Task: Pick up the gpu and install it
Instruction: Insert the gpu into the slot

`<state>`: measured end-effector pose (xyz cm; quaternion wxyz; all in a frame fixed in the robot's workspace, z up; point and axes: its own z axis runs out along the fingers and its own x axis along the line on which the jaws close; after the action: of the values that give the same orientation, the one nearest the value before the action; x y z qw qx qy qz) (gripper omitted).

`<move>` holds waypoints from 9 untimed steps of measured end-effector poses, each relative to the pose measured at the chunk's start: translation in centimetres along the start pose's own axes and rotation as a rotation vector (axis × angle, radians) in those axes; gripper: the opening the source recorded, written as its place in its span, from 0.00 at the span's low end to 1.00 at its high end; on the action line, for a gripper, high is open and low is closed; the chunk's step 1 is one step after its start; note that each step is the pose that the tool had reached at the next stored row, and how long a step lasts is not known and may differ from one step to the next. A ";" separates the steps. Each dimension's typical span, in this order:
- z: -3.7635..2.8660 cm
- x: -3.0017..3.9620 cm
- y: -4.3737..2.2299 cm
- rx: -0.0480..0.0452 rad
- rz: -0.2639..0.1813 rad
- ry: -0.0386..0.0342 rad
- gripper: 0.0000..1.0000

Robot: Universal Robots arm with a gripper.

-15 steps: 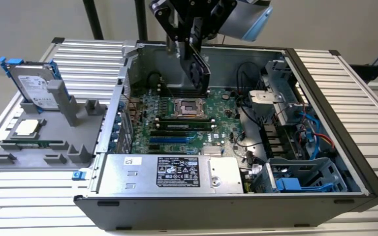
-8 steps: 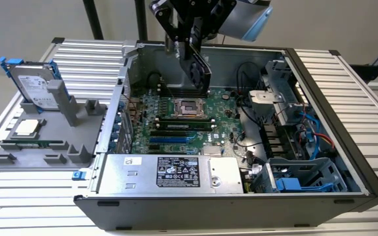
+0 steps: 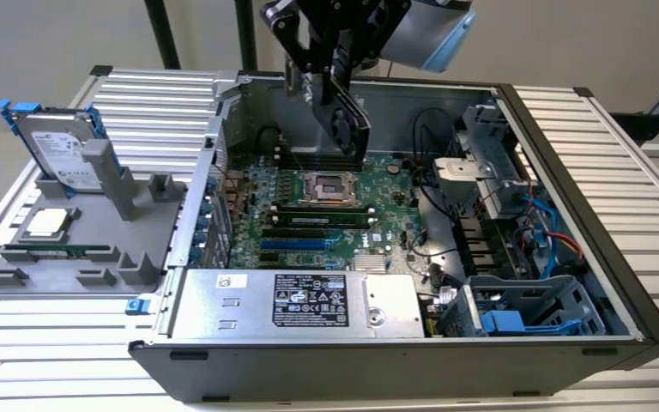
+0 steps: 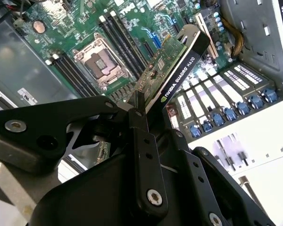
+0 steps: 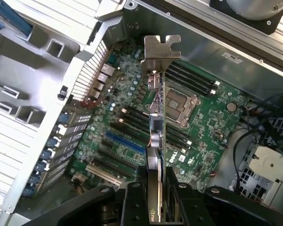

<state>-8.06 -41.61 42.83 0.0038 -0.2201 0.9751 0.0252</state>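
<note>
Above the open case (image 3: 364,373), over the motherboard (image 3: 404,219): pincer (image 3: 332,81) clenched on the gpu (image 3: 350,124), 1 finger (image 5: 132,200) each side. It hangs on edge, silver bracket (image 5: 161,49) at the end far from the pincer.

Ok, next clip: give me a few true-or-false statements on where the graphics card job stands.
1. The claw grips the graphics card. True.
2. The card sits plugged into the motherboard. False: it hangs above the board, over the open computer case.
3. A hard drive stands upright in the grey holder at the exterior view's left. True.
4. The card lies flat in the claw. False: it is held on edge, its metal bracket pointing away from the claw.
</note>
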 end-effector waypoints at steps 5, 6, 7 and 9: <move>-0.01 0.00 0.00 -0.0004 -0.023 0.0010 0.00; -0.01 0.00 0.00 -0.0005 -0.027 0.0012 0.00; -0.01 0.00 0.00 -0.0007 -0.031 0.0013 0.00; -0.04 0.00 0.00 -0.0008 -0.039 0.0018 0.00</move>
<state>-8.06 -41.61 42.87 0.0033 -0.2392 0.9706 0.0253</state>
